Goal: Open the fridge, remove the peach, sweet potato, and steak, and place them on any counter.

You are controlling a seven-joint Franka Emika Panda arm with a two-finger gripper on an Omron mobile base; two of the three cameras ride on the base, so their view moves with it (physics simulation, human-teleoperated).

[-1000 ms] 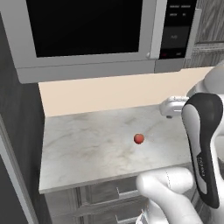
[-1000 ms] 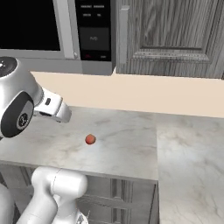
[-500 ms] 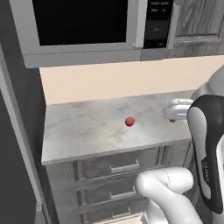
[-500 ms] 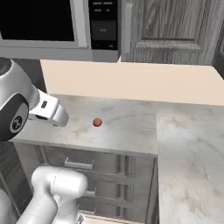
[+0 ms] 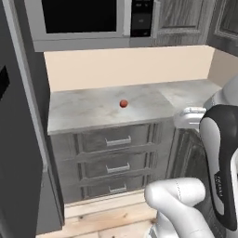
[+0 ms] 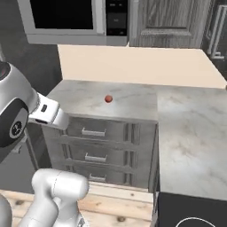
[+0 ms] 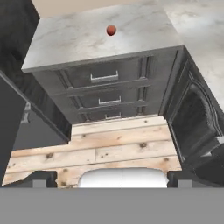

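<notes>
Kitchen corner: fridge (image 5: 21,153) dark at far left, marbled counter (image 5: 88,114) over grey drawers (image 5: 116,160). Peach (image 5: 123,103) resting mid-counter, clear of the edges. Likely light, smooth, prone to roll; best pinched across its widest part. Gripper (image 7: 113,178) empty, tips spread wide.

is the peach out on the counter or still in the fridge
Out: the peach sits alone on the counter, above the grey drawers, in both base views.
</notes>
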